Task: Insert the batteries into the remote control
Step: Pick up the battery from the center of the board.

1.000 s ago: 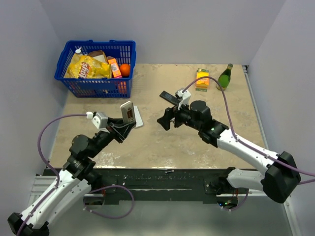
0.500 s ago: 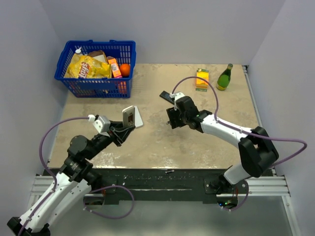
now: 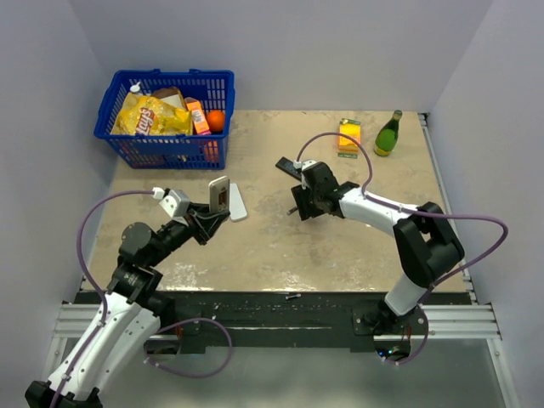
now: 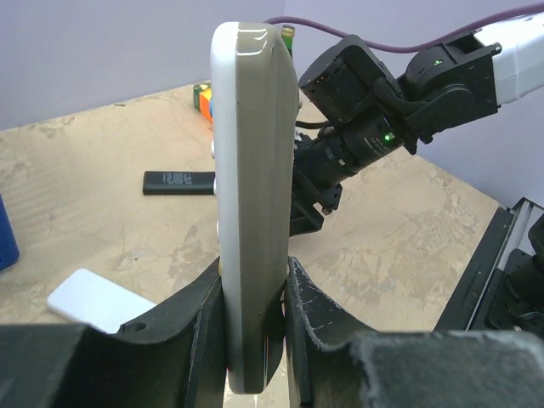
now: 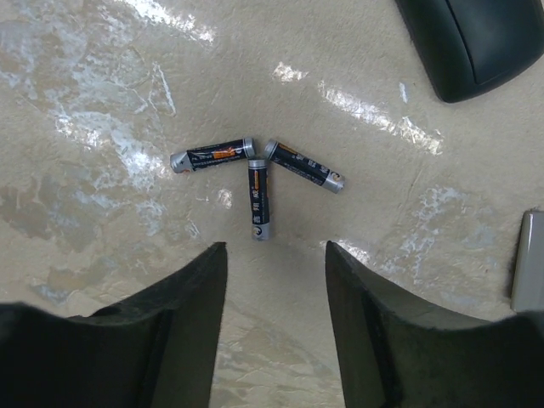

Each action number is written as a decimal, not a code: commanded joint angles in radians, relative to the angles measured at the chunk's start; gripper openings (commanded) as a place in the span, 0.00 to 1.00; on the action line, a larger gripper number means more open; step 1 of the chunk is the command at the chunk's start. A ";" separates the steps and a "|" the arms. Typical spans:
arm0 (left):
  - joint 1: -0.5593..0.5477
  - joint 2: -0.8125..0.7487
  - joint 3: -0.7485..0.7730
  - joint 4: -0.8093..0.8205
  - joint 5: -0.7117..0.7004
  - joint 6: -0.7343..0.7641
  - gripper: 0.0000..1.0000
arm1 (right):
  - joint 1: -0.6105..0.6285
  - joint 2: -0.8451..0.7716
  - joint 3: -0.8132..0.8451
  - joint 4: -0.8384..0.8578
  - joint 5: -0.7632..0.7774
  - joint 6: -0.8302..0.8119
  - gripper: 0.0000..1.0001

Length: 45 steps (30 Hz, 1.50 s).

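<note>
While pinching the remote [image 4: 251, 187] upright at the table's [image 3: 272, 255] nine o'clock, holds steady with the left gripper [image 4: 255, 314] narrow. At centre, has swung the right gripper [image 5: 276, 251] down low and drawn it from wide to half-open, empty, with the batteries [image 5: 260, 200] loose on the table at its twelve o'clock. Points to a pick next.

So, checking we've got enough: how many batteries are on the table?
3, loose on the table before the right hand: left battery, middle battery, right battery. Others may be hidden.
</note>
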 commanded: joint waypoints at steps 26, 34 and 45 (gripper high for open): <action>0.040 0.032 0.004 0.085 0.103 -0.045 0.00 | -0.006 0.135 0.086 -0.016 -0.057 -0.045 0.24; 0.040 0.038 -0.007 0.108 0.110 -0.066 0.00 | -0.006 0.100 0.066 -0.033 -0.074 -0.058 0.06; 0.040 0.092 -0.122 0.324 0.133 -0.270 0.00 | 0.046 -0.251 -0.070 0.016 -0.221 0.047 0.00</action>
